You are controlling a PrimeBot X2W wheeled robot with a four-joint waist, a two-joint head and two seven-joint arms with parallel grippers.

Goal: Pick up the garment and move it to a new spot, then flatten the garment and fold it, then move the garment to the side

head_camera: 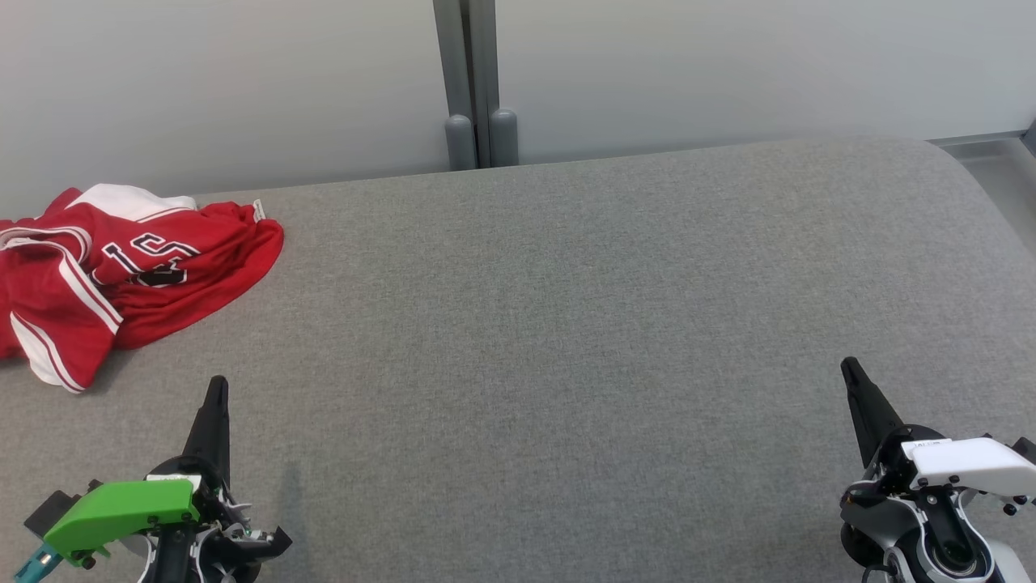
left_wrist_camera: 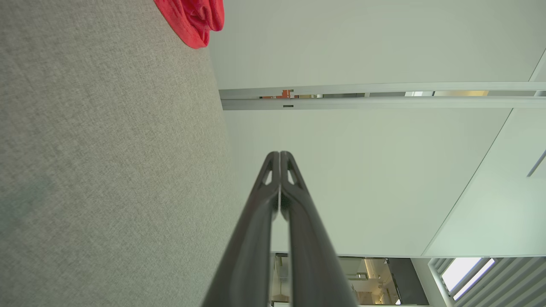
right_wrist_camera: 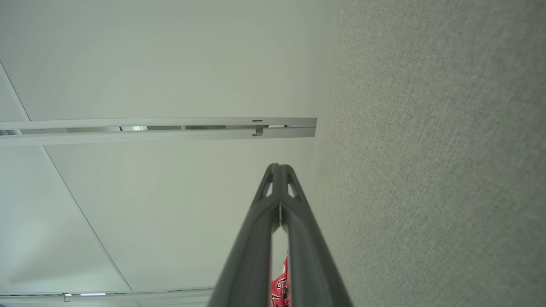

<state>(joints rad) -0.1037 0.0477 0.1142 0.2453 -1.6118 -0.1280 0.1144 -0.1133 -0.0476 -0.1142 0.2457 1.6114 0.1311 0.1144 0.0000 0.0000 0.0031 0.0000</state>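
The garment (head_camera: 113, 271), a red jersey with white trim and a black number, lies crumpled at the far left of the grey table (head_camera: 566, 324). A red edge of the garment (left_wrist_camera: 194, 19) shows at the top of the left wrist view, and a sliver of the garment (right_wrist_camera: 280, 285) appears between the fingers in the right wrist view. My left gripper (head_camera: 217, 385) hovers at the lower left, shut and empty, below the jersey. My right gripper (head_camera: 850, 366) stands at the lower right, shut and empty, far from the garment. Both fingertip pairs (left_wrist_camera: 279, 155) (right_wrist_camera: 279, 167) meet.
A pale wall with a grey vertical post (head_camera: 473, 81) runs behind the table's far edge. The table's right corner (head_camera: 963, 162) is rounded. Grey fabric stretches wide between the two grippers.
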